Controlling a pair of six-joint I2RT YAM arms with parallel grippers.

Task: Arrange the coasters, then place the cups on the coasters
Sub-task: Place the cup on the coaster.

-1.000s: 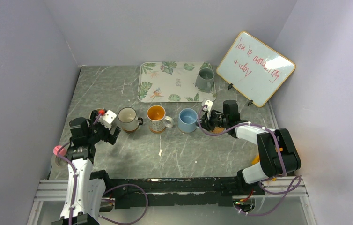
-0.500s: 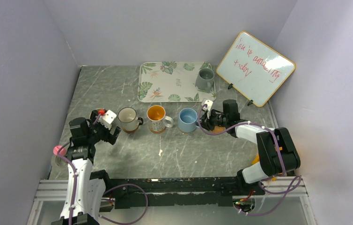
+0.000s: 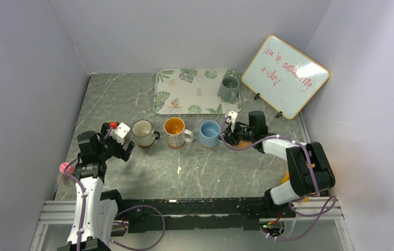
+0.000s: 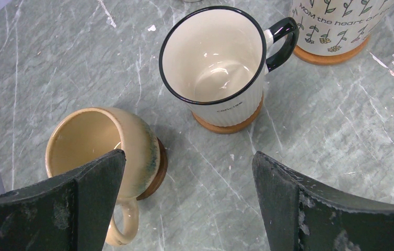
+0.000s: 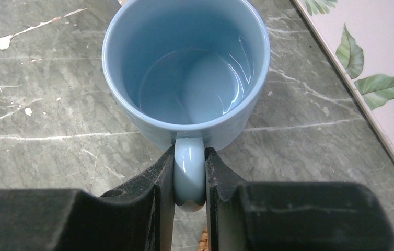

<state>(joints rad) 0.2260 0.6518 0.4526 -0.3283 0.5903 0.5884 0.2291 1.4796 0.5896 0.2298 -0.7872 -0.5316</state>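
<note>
My right jaws were clamped on the handle (image 5: 189,167) of the light blue ceramic mug (image 5: 187,73), which stood on the grey marbled counter (image 5: 43,104) mid-frame in the right wrist view, handle pointing down toward me. A sliver of woven tan coaster (image 5: 204,241) showed at the bottom edge beneath the jaws, mostly hidden; I judged the mug had to come back my way. My left jaws stood wide apart above the tan glazed mug (image 4: 101,144), lower left.

Lab test booth: blank partition walls (image 3: 184,31), aluminium mounting rail (image 3: 56,210), whiteboard (image 3: 285,76).
</note>
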